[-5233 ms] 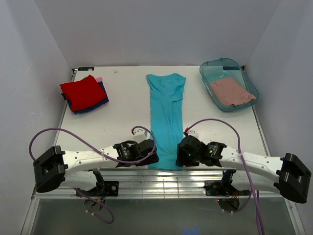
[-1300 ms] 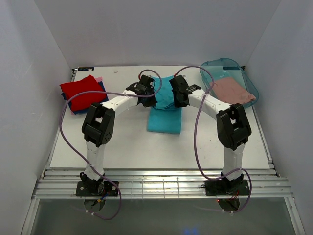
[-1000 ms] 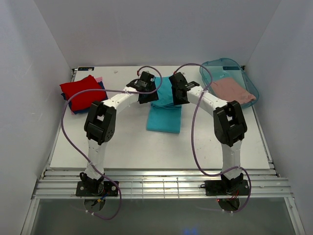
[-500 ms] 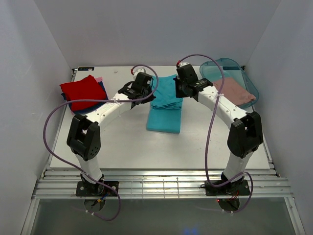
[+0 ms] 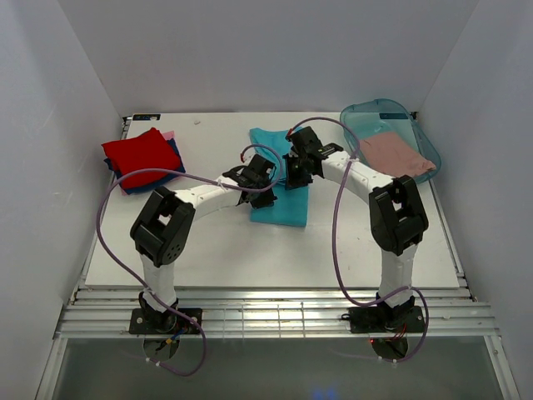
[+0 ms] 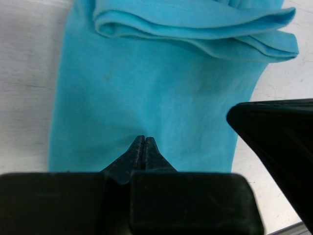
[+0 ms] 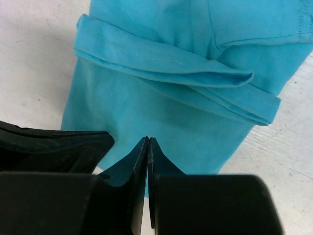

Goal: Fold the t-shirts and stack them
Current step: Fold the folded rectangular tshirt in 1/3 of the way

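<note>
A teal t-shirt [image 5: 281, 208] lies folded in the middle of the table, its doubled hem showing in the left wrist view [image 6: 195, 24] and the right wrist view [image 7: 166, 63]. My left gripper [image 5: 266, 177] [image 6: 144, 140] is shut with nothing in it, just above the flat teal cloth [image 6: 146, 93]. My right gripper [image 5: 296, 169] [image 7: 147, 142] is shut and empty too, close beside the left one over the same shirt [image 7: 161, 117]. A folded stack, red t-shirt [image 5: 141, 156] on top of dark blue and pink ones, sits at the far left.
A translucent teal tub [image 5: 360, 125] at the far right holds a dusty-pink shirt [image 5: 396, 155]. White walls close in the table on three sides. Purple cables loop over both arms.
Both grippers have shut and moved from the shirt's near end toward its middle. The teal shirt has gone from a long strip to a short folded block.
</note>
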